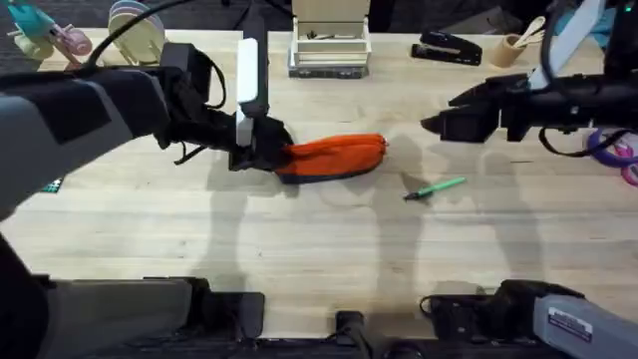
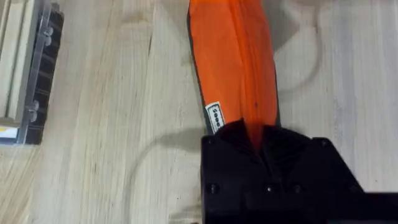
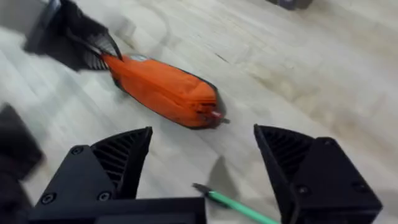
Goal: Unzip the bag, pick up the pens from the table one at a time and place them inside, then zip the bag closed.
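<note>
The orange bag (image 1: 334, 157) lies at the middle of the table (image 1: 299, 249), its zipper running closed along the top. My left gripper (image 1: 271, 155) is shut on the bag's left end; in the left wrist view the black fingers (image 2: 255, 134) pinch the orange fabric (image 2: 233, 62). A light green pen (image 1: 436, 187) lies right of the bag. My right gripper (image 1: 431, 125) hovers open above and right of the bag, holding nothing. In the right wrist view its gripper (image 3: 202, 134) frames the bag (image 3: 165, 90), the zipper pull (image 3: 217, 117) and the pen (image 3: 239, 208).
Along the back edge stand a white organiser (image 1: 329, 45), a black stapler (image 1: 449, 47) and a cup of utensils (image 1: 513, 45). Tape rolls (image 1: 618, 150) lie at the far right, and pale items (image 1: 135, 35) sit at the back left. The organiser's edge (image 2: 25, 68) appears in the left wrist view.
</note>
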You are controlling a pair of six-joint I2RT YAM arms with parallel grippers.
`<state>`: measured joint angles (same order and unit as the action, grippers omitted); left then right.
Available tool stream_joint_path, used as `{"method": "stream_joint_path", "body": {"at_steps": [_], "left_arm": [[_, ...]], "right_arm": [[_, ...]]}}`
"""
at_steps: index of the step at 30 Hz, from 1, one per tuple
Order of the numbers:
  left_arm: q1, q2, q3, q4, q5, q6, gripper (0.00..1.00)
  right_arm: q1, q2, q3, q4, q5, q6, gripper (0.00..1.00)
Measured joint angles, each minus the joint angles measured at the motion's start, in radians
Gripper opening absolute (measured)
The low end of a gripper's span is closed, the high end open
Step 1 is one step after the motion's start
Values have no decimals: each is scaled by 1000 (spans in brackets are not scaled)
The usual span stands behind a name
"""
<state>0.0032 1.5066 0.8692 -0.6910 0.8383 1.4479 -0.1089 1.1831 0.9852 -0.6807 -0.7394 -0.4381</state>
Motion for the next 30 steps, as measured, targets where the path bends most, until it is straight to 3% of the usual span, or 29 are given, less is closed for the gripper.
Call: {"method": "stream_joint_path", "body": {"at_steps": [14,30], "left_arm": [[0,0,0,0,0,0,44],[0,0,0,0,0,0,44]], "right_arm": [[0,76,0,40,63,-505,996],[0,239,0,108,16,-780,997]]}}
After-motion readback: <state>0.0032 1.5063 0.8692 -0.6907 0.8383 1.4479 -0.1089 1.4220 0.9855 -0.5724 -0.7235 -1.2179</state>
